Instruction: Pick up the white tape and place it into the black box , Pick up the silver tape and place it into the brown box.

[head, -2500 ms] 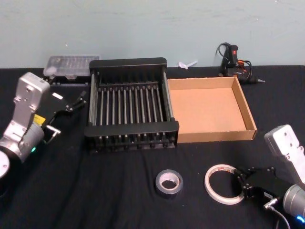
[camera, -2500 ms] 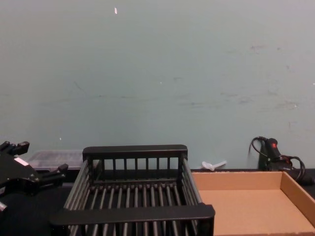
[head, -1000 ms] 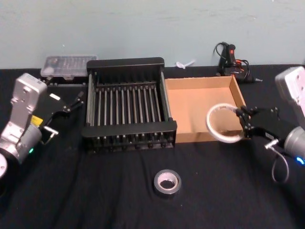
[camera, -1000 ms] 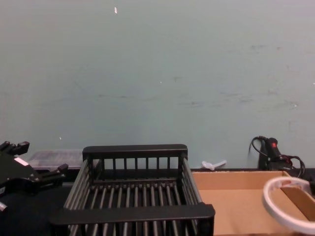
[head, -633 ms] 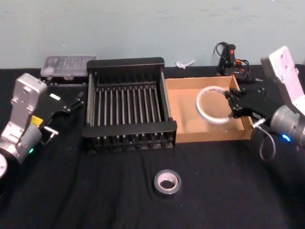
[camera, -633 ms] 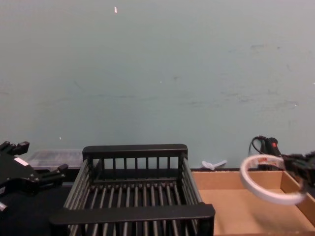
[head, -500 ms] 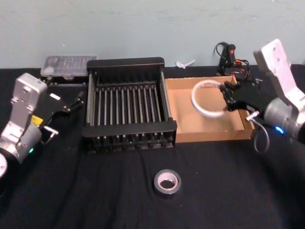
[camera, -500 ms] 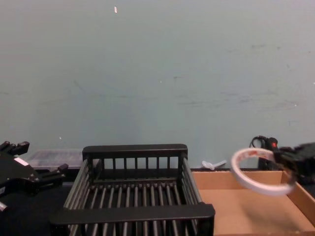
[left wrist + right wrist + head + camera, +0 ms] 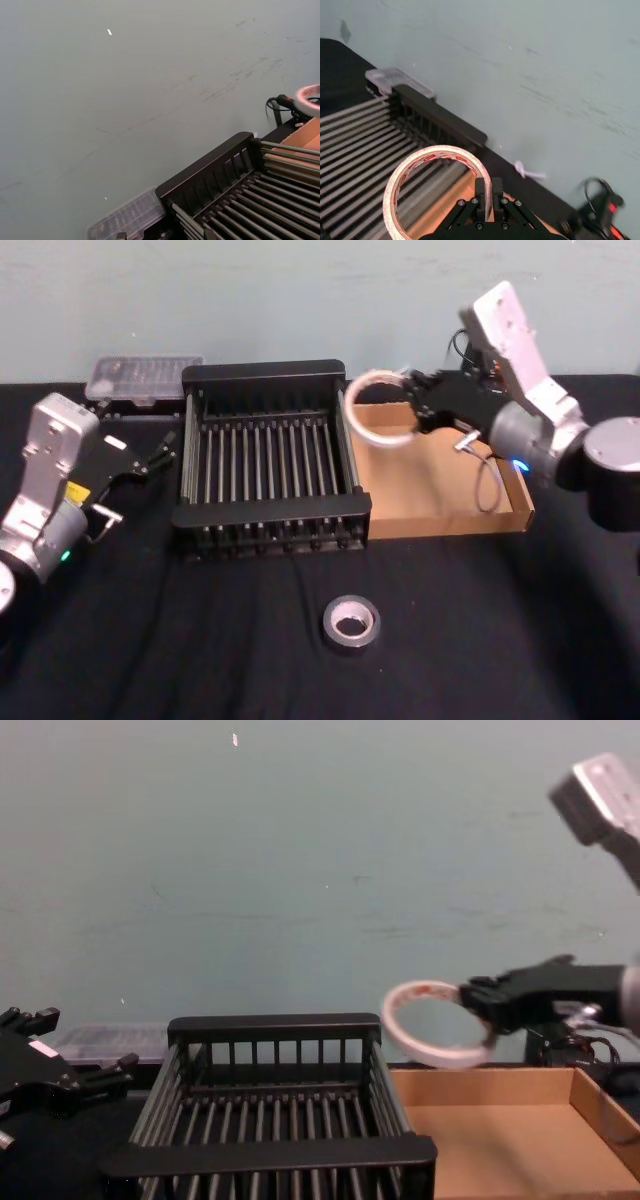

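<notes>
The white tape (image 9: 380,407) is held up in the air, over the place where the black box (image 9: 270,458) meets the brown box (image 9: 440,468). It is pinched at one side of its ring by the right gripper (image 9: 418,405), with the ring sticking out toward the black box. It is a thin, wide, pale ring with red marks on its inner face, and it hangs a bit tilted.

If it were let go here, it could land on the black rim or drop into the brown box, which is the wrong one. Because only one edge is pinched, the ring could also swing or slip out.

The silver tape (image 9: 351,622) lies flat on the tabletop (image 9: 200,640), well in front of both boxes. The left gripper (image 9: 160,452) is parked just beside the black box, with its fingers spread.
</notes>
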